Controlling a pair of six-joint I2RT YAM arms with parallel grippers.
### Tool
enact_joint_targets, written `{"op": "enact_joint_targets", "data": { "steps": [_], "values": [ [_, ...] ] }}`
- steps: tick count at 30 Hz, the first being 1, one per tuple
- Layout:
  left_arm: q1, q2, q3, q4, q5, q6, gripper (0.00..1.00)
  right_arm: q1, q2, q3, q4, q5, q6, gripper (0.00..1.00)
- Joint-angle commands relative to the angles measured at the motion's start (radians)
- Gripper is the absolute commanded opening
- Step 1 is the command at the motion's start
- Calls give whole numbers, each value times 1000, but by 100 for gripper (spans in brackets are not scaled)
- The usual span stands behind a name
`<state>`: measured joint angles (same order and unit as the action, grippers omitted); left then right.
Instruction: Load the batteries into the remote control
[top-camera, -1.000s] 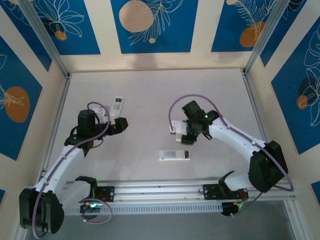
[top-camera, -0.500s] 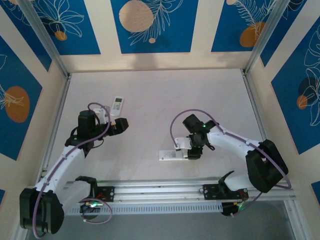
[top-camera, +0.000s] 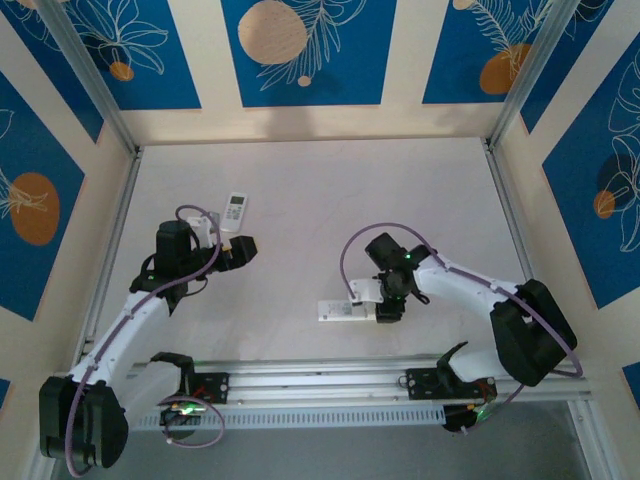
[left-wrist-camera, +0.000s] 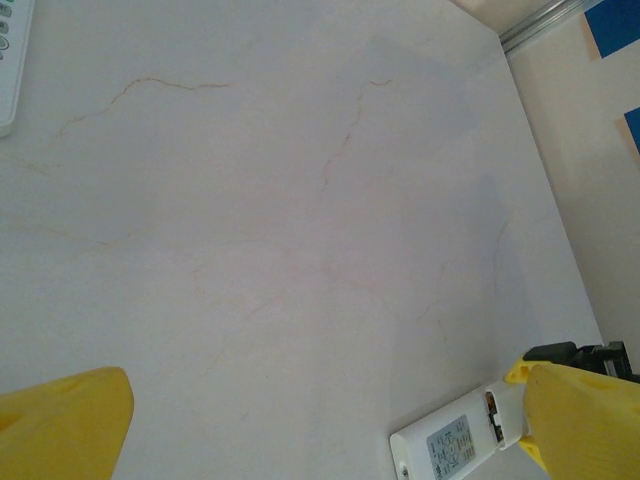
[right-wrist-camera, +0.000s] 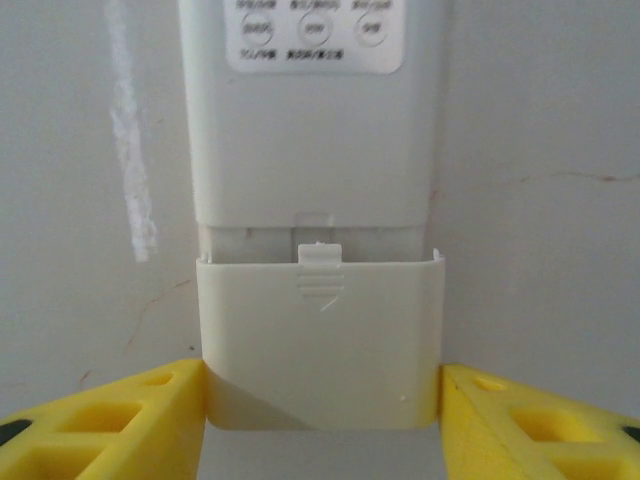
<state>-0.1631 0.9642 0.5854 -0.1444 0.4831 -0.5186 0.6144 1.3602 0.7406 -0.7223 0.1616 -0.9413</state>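
Observation:
A white remote control (top-camera: 340, 310) lies back up near the front middle of the table. Its label (right-wrist-camera: 315, 35) shows, and its battery cover (right-wrist-camera: 320, 340) is slid partly off the end. My right gripper (top-camera: 385, 308) (right-wrist-camera: 322, 400) is at that end, with a yellow finger (right-wrist-camera: 120, 425) pressed on each side of the cover. A narrow gap of compartment (right-wrist-camera: 250, 238) shows above the cover. In the left wrist view, dark and orange bits (left-wrist-camera: 491, 412) in that gap look like batteries. My left gripper (top-camera: 243, 248) (left-wrist-camera: 325, 420) hangs open over bare table.
A second white remote (top-camera: 236, 208) (left-wrist-camera: 10, 60) lies beyond the left gripper. The metal rail (top-camera: 330, 385) with the arm bases runs along the near edge. Walls close the table (top-camera: 300, 180) on three sides.
My right gripper has come down and toward the near edge, from above the table to the remote's right end, and now flanks the battery cover. The left arm has not moved.

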Motion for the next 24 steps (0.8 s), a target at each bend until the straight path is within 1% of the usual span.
{"op": "enact_joint_targets", "data": {
  "steps": [1, 12, 24],
  "values": [
    [-2, -5, 1, 18, 28, -6, 100, 7, -27, -32, -8, 12, 0, 60],
    [-2, -9, 1, 8, 23, 1, 100, 16, 3, -3, 2, -7, 27, 60],
    [-1, -8, -3, 10, 17, 2, 100, 24, 41, 43, 0, -46, 55, 59]
  ]
}}
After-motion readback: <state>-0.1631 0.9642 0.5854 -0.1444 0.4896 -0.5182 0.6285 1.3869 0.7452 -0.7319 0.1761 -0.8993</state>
